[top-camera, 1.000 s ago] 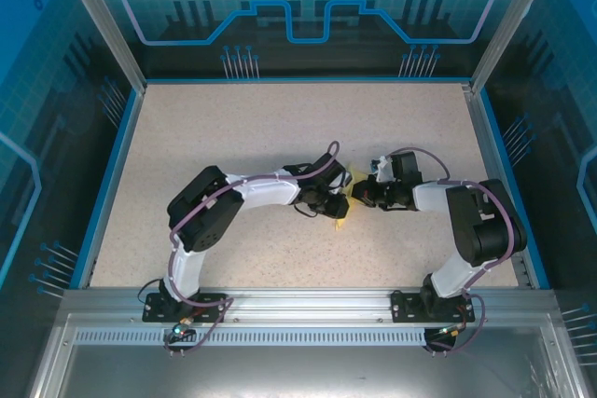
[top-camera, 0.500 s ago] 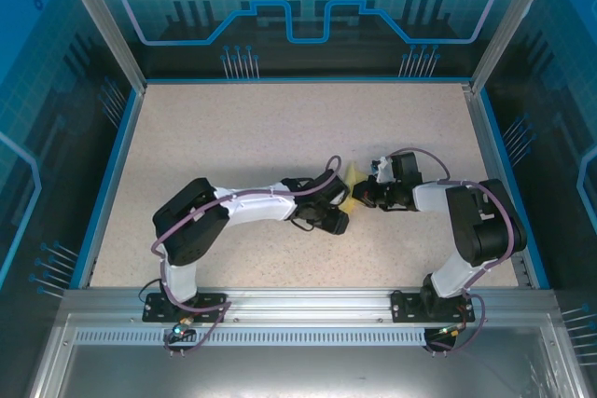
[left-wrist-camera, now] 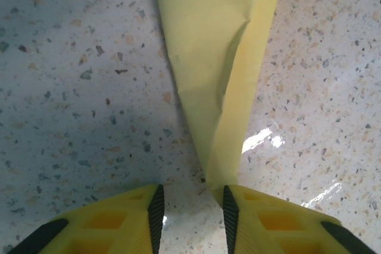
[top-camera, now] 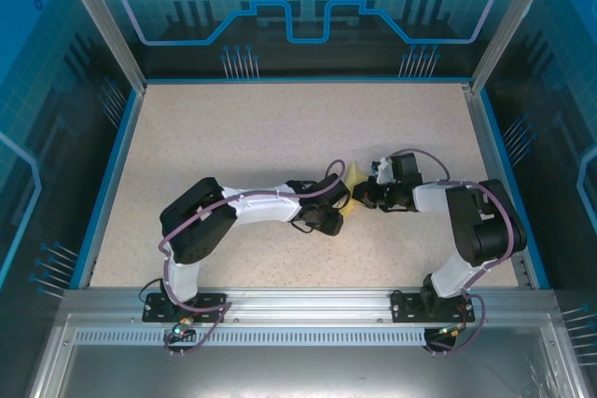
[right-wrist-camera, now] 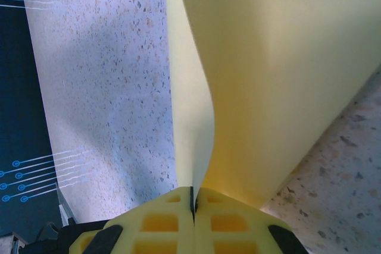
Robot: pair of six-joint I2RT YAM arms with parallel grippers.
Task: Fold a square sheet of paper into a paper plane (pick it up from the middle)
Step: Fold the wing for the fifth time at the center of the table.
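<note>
The yellow paper [top-camera: 354, 175] is a little to the right of the middle of the table [top-camera: 233, 137], between the two grippers. It is folded into a long, thin shape with a point at one end. The right gripper [top-camera: 362, 195] comes at it from the right side of the table. The left gripper [top-camera: 333, 221] is just beside it, on the side closer to the near edge. From the right wrist, the right gripper [right-wrist-camera: 193, 199] has its two yellow fingers pressed tight together, with the edge of the paper [right-wrist-camera: 286, 57] pinched between them. The paper stands up from the fingers in a big curved sheet, and part of it is off the table. From the left wrist, the paper [left-wrist-camera: 214, 57] gets thinner toward the left gripper [left-wrist-camera: 191, 213], and a crease runs down its length. The pointed tip comes down to the inner edge of one finger [left-wrist-camera: 280, 224] and seems to touch it. The other finger [left-wrist-camera: 119, 224] is apart from the paper. These two fingers are spread, with bare speckled table showing in the gap, and they hold nothing. The left gripper is low, close to the table.
</note>
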